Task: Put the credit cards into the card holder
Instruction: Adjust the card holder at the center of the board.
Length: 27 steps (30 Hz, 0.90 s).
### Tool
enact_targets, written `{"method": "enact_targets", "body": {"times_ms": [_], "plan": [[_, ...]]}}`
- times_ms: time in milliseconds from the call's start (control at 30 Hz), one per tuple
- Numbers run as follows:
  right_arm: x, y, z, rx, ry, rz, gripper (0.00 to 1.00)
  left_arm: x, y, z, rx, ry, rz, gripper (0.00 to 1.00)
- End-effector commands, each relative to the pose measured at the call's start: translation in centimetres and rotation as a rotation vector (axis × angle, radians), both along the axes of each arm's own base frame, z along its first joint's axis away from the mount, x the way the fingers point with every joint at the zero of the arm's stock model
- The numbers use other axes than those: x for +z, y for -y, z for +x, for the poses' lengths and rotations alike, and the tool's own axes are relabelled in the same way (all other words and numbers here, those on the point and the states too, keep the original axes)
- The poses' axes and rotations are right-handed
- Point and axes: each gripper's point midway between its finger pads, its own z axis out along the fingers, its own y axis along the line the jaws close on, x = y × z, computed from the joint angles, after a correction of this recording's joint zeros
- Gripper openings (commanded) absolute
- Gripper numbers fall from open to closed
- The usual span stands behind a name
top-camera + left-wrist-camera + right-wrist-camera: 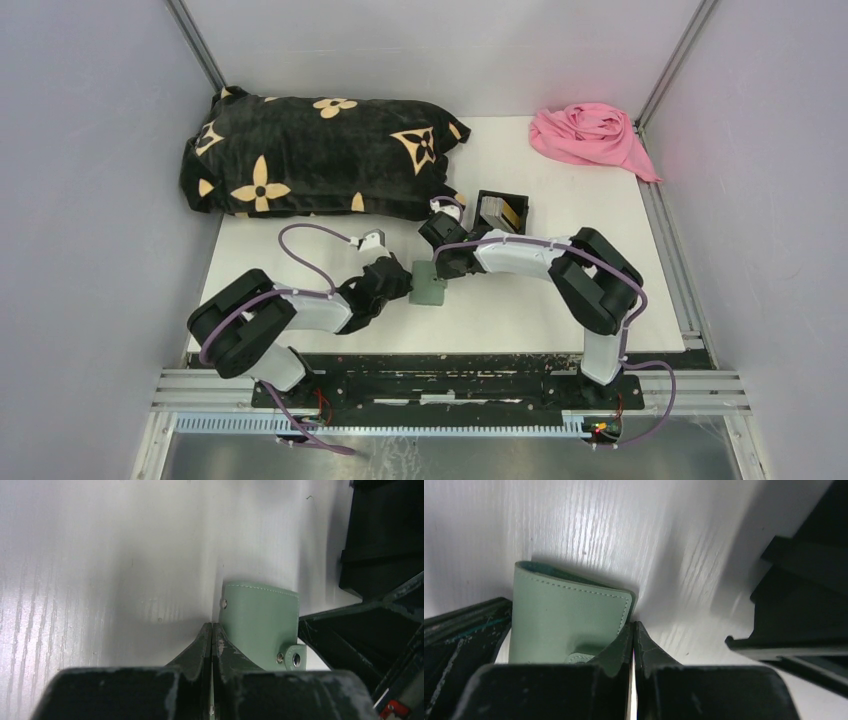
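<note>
The sage-green card holder (428, 283) lies between my two grippers, its snap tab (296, 659) undone. My left gripper (403, 281) is shut at its left edge, and a green strip of the holder shows between its fingers (227, 650). My right gripper (446, 267) is shut at the holder's far right corner (626, 600). A thin pale strip of the white table shows between the right gripper's fingers (651, 650). Cards, tan and grey, stand in the black box.
The black open-topped box (500, 197) sits just behind the right gripper. A black pillow with tan flowers (315, 155) fills the back left. A pink cloth (590, 135) lies at the back right. Grey walls enclose the white table (560, 320).
</note>
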Motion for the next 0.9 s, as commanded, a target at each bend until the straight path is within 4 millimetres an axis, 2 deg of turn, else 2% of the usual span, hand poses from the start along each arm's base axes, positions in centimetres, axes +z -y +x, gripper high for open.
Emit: {"method": "enact_targets", "body": {"times_ms": [0,333,533,733,867], "plan": [[0.3,-2.4,1.9,0.039,0.028,0.061,0.04,-2.1,0.5,-2.2,-0.058,-0.116,0.011,0.03],[1.5,-2.4,2.3,0.06,0.05,0.051,0.08,-1.5,-1.3,-2.7,0.001,-0.102,0.017,0.03],[3.6,-0.9,3.0,0.052,0.113,-0.01,0.26,-0.7,-2.9,-2.3,0.061,-0.068,0.058,0.03],[6.2,-0.1,3.6,0.057,0.182,-0.029,0.44,1.3,-4.1,-1.8,0.112,-0.015,0.064,0.03],[8.3,0.1,3.9,0.06,0.221,-0.027,0.48,3.2,-4.4,-1.4,0.126,0.027,0.05,0.03]]}}
